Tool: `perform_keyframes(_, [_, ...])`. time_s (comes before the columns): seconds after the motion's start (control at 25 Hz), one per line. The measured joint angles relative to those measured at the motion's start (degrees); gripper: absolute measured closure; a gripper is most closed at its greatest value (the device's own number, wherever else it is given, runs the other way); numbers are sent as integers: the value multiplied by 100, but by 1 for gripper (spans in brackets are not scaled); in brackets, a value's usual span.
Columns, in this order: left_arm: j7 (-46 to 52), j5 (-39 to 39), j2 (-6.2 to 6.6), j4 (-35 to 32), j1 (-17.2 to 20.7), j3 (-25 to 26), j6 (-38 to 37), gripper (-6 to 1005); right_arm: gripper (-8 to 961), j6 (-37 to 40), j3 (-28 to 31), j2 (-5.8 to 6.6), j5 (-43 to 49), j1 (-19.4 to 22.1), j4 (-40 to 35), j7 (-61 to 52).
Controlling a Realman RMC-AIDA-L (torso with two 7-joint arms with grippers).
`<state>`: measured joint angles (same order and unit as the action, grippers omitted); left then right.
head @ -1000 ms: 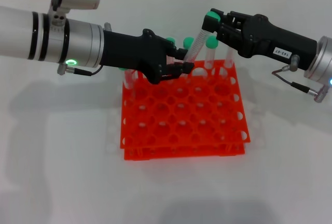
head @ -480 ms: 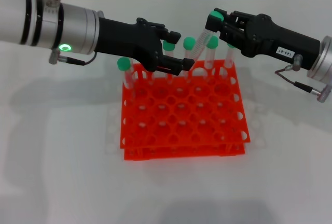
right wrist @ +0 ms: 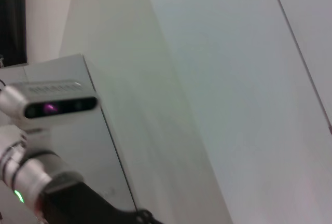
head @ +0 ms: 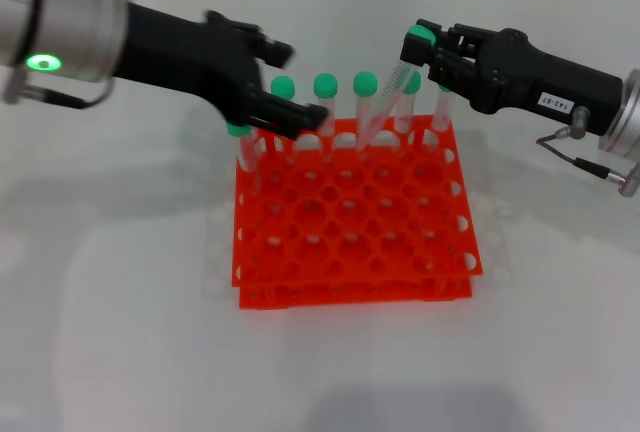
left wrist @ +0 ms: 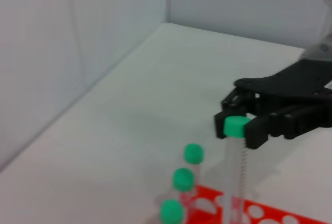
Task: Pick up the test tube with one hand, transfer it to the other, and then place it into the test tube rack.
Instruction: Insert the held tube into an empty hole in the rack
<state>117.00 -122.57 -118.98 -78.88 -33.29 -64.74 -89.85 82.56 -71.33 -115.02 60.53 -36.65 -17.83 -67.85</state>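
Observation:
The test tube [head: 385,97] leans over the back rows of the orange-red test tube rack [head: 350,237], with its lower end at a hole in the back part of the rack. My right gripper [head: 420,40], the one with the white label, is shut on the tube's green cap. The left wrist view shows that grip on the cap [left wrist: 236,126]. My left gripper [head: 288,84], unlabelled and with a green ring light, is open and empty. It sits above the rack's back left corner, apart from the tube.
Several other green-capped tubes [head: 325,85] stand in the rack's back row, and one stands at the left [head: 238,132]. Their caps also show in the left wrist view [left wrist: 182,178]. A white table [head: 120,332] lies all around. The right wrist view shows only a wall and my left arm [right wrist: 31,177].
My left gripper has opened, let go of the tube's lower part and drawn back to the left. My right gripper has kept hold of the cap and hardly moved.

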Motion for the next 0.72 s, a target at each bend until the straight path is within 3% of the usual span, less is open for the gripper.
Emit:
perform_keyframes(0.16, [325,-4,-9,-1016,601,9,-46,123,667,6,2,32,77,0,-23,0])
perform_keyframes(0.32, [353,262,-14,-1498,1185,-1,50,124,663,-11,20,46,274,35,-223,-38])
perform_keyframes(0.72, [-712,1330,-53,-1151,2420,-32,689,125,654,-135,29,125,692,-41,-551,-240])
